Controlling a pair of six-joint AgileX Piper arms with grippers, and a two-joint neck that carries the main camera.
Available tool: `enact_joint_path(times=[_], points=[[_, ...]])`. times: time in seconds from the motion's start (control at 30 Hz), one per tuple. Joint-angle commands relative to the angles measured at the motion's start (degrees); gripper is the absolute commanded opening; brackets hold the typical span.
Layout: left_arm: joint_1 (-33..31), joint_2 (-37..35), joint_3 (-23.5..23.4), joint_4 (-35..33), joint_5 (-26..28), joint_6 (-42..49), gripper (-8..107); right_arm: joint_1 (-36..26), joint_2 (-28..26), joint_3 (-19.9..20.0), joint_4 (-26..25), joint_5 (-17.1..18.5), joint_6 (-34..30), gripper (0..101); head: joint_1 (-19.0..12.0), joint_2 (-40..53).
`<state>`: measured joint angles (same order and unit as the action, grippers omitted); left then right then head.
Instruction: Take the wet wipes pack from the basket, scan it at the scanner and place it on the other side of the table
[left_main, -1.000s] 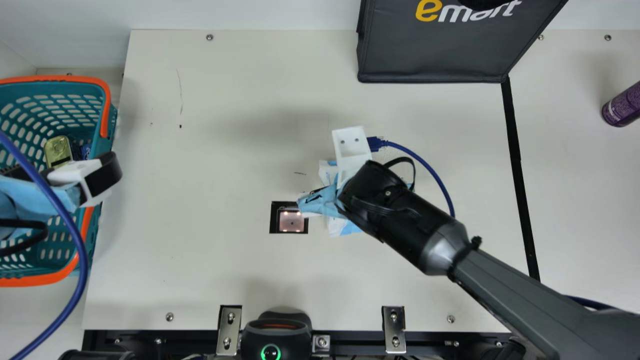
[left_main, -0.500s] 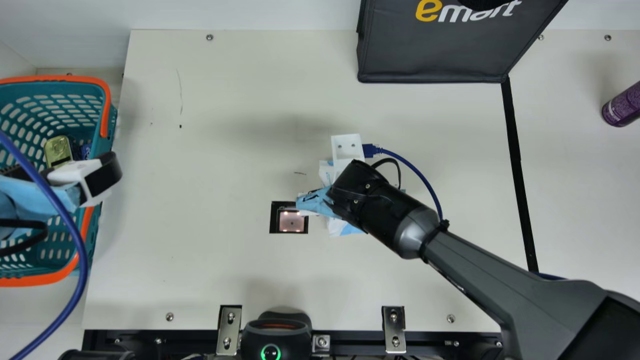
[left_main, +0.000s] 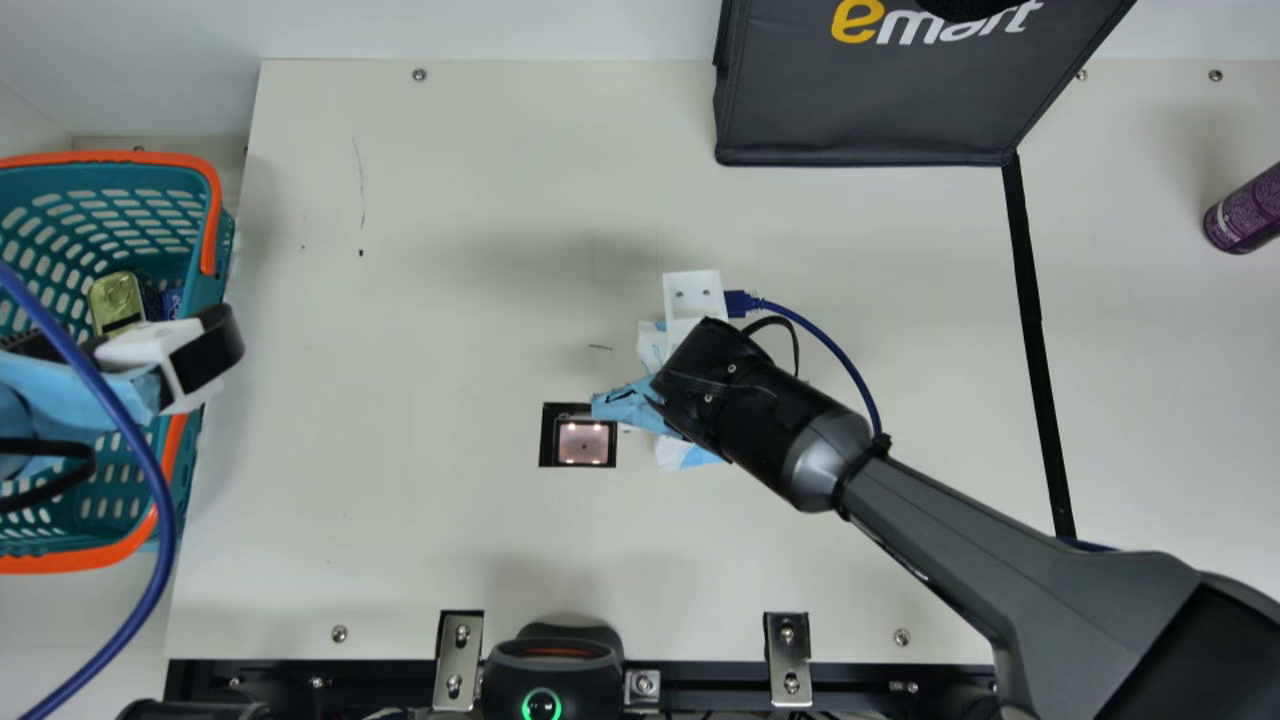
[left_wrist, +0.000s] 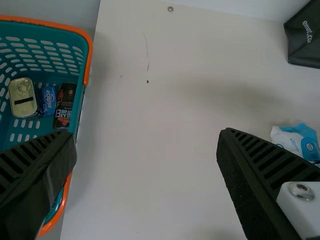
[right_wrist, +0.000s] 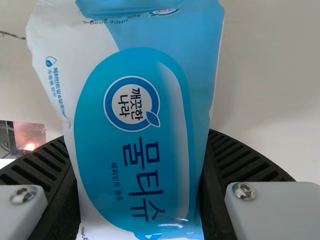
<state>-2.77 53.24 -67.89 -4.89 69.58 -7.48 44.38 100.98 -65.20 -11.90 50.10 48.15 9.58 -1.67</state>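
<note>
**Wet wipes pack (right_wrist: 132, 120) is held near the scanner window (left_main: 583, 443)**

The pack is of soft, shiny film, white and blue, puffed, with wrinkles at its far end. It is just right of the dark, square-framed scanner window. The right claw (left_main: 640, 400) is closed on it, one black ribbed finger (right_wrist: 42, 167) at each long side. Its long axis goes from near to far, a little slanted, and the printed face looks to the wrist camera. At the left of the smooth cream table (left_main: 400, 520), the left claw (left_main: 125, 340) is wide open above the basket (left_main: 205, 235), which is of perforated teal plastic with orange rim.
</note>
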Motion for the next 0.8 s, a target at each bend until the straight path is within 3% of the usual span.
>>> enact_joint_path(times=[0.0, 0.37, 0.47, 0.77], points=[[0.00, 0.00, 0.00, 0.00, 0.00, 0.00, 90, 0.06, -0.55, -0.34, -0.40, 1.09, -0.11, 0, -1.66, 0.09], [0.00, 0.00, 0.00, 0.00, 0.00, 0.00, 90, -0.39, -4.49, -3.82, -1.98, 6.30, -1.90, 0, -1.66, 0.09], [0.00, 0.00, 0.00, 0.00, 0.00, 0.00, 90, -0.74, -5.32, -4.38, -2.11, 7.13, -2.68, 0, -1.66, -3.92], [0.00, 0.00, 0.00, 0.00, 0.00, 0.00, 90, -7.04, -11.46, -0.72, -0.48, 4.54, -8.39, 0, -1.66, -15.94]])
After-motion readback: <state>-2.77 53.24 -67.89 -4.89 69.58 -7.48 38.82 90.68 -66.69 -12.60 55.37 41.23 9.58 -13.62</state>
